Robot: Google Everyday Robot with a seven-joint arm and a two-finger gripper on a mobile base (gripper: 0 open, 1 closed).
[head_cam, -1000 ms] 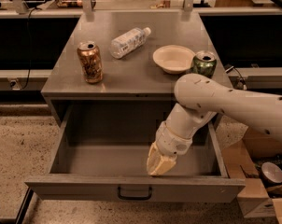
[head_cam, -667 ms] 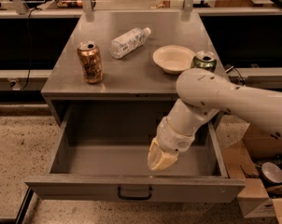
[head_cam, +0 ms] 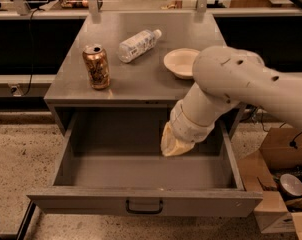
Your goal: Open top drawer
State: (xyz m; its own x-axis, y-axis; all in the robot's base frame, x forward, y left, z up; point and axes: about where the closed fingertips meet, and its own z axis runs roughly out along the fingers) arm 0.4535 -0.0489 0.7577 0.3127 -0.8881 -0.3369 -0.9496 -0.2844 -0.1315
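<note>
The top drawer (head_cam: 91,169) is pulled far out of the grey metal cabinet. Its deep grey inside is bare and its front panel (head_cam: 201,203) carries a dark centred bar handle (head_cam: 144,207). My gripper (head_cam: 174,145) hangs at the end of the white arm, above the drawer's inside near its right rear part, well back from the handle. It touches nothing that I can see.
On the cabinet top (head_cam: 141,79) stand a copper drink can (head_cam: 96,66), a clear plastic bottle lying on its side (head_cam: 137,45) and a cream bowl (head_cam: 181,62). A cardboard box with odds and ends (head_cam: 281,179) sits on the floor at the right.
My arm has lifted and drawn back toward the cabinet, and now hides the green can. The drawer stays open as before.
</note>
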